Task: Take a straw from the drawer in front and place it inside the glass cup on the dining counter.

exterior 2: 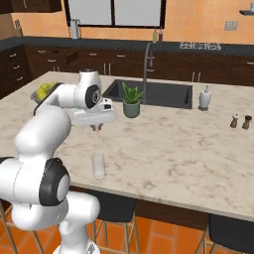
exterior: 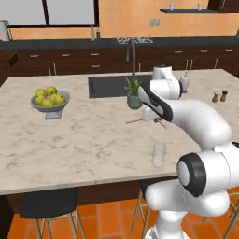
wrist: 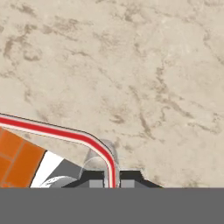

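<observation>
My gripper (exterior: 155, 119) hangs over the dining counter (exterior: 93, 135), shut on the straw (exterior: 135, 121), a thin pink-red stick that juts out to the left of the hand. In the hand view the straw (wrist: 65, 132) rises between the two dark tips of the gripper (wrist: 112, 183) and bends off to the left. The glass cup (exterior: 158, 155) stands upright near the counter's front edge, nearer the robot than the hand and apart from it. In the right base view the gripper (exterior 2: 96, 127) hovers above and behind the cup (exterior 2: 98, 165). Drawers are in view in the back cabinets.
A potted plant (exterior: 134, 93) stands just behind the hand, in front of the black sink (exterior: 109, 86) and tall tap. A bowl of yellow fruit (exterior: 49, 100) sits at the left, with salt and pepper shakers (exterior: 219, 96) and a soap dispenser (exterior 2: 205, 97) at the right. Stools stand below the front edge.
</observation>
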